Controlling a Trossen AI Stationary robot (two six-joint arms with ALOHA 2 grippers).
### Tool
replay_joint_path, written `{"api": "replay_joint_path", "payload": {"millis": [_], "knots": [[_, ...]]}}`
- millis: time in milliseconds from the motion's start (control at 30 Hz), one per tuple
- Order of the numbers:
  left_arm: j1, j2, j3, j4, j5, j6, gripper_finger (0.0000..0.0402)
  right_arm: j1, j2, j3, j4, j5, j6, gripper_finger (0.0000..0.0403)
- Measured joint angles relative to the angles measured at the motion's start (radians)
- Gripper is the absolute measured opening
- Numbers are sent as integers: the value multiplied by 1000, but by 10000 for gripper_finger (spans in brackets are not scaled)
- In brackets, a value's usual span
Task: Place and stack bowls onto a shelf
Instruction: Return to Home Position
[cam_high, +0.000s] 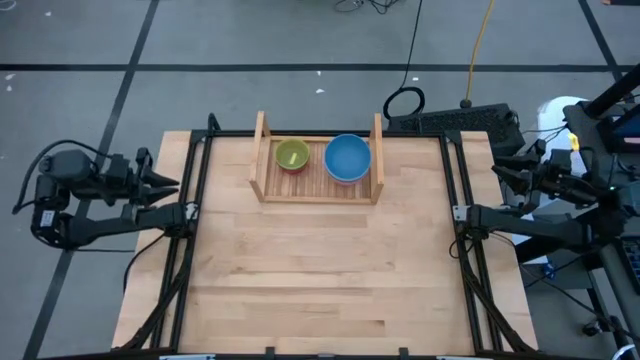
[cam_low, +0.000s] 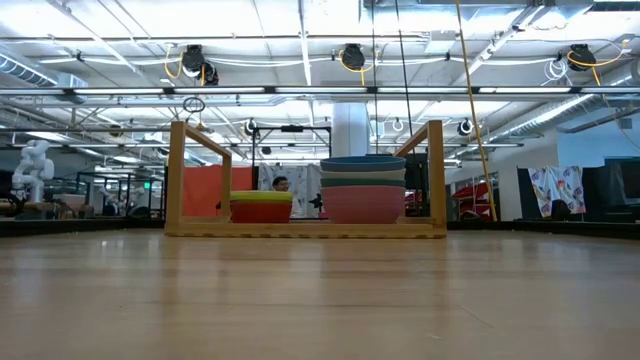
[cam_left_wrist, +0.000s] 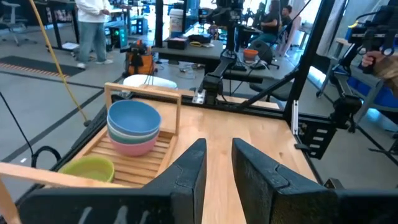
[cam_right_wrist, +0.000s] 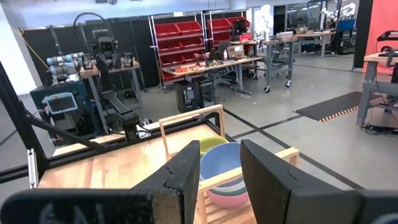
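Looking down on the worktop (cam_high: 320, 280), the shelf (cam_high: 316, 187) sits at 12 o'clock, close to the far edge, with its two side boards upright at 9 and 3 o'clock. It holds two stacks of bowls side by side, close together, though I cannot tell whether they touch.

The stack on the 9 o'clock side is the lower one. A yellowish-green bowl (cam_high: 292, 155) is on top and a red bowl (cam_low: 261, 212) sits at the bottom on the slats. The 3 o'clock stack is taller. A blue bowl (cam_high: 348, 158) is uppermost, a teal bowl (cam_low: 363, 172) is nested under it, and a pink bowl (cam_low: 363, 203) is at the base. A pale layer shows between the blue and the teal, but I cannot make out its colour.

The left end effector (cam_high: 165, 188) hangs off the worktop's edge at 9 o'clock, well apart from the shelf. Its fingers (cam_left_wrist: 186, 174) are parted by a narrow gap with nothing between them. The right end effector (cam_high: 505, 170) waits past the edge at 3 o'clock, its fingers (cam_right_wrist: 180, 177) likewise slightly apart and holding nothing.

Raised marks on both wrists' housings are too blurred to read. Beyond the shelf, a person (cam_low: 281, 184) shows in the room just above the 9 o'clock stack.
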Motion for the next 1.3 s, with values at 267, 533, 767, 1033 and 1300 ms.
{"api": "replay_joint_path", "payload": {"millis": [267, 533, 767, 1033, 1300], "knots": [[0, -96, -85, 2, 1, -20, 83, 0, -72, -59, 39, 0, 8, 109], [0, -218, -181, 46, 2, -32, 83, 0, -151, -116, 38, 0, 41, 109], [1, -237, -224, 64, 39, -38, 83, 0, -160, -135, 25, 0, 46, 109], [1, -238, -313, 164, 40, 30, 83, -1, -160, -206, 118, -3, 20, 109], [1, -238, -471, 320, 43, 51, 83, 0, -160, -349, 275, -31, 23, 109]]}}
